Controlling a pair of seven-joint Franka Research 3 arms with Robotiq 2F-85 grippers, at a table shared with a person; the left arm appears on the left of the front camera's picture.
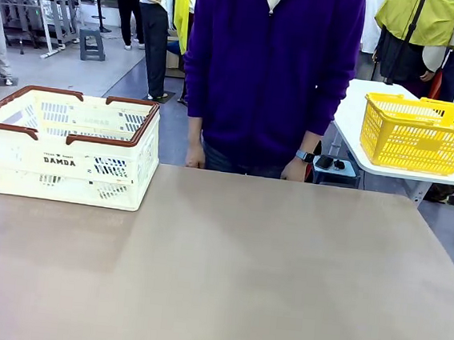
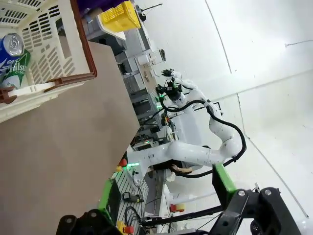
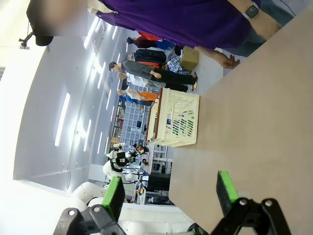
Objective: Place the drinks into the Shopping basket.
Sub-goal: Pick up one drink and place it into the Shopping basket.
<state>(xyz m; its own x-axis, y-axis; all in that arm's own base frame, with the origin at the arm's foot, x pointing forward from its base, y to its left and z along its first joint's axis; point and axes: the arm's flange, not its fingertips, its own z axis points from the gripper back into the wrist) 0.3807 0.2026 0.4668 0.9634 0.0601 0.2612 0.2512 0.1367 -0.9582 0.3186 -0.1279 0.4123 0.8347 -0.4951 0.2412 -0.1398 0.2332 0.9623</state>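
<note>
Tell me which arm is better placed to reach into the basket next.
Left. The basket sits at the table's left side, close before the open left gripper, cans visible inside; the right gripper sees it far across the table.

Bright even overhead light, ceiling strips glaring at nine o'clock in the right wrist view, wide-angle edges bent

A large cream-white slotted plastic Shopping basket (image 1: 67,155) with brown rim and black "DAMDA" lettering sits at the far left of the tan table (image 1: 233,275). A person in a purple zip top (image 1: 270,70) stands at the far edge, hands down. Behind, right, a yellow mesh plastic basket (image 1: 419,134) rests on a white side table (image 1: 352,126).
</note>
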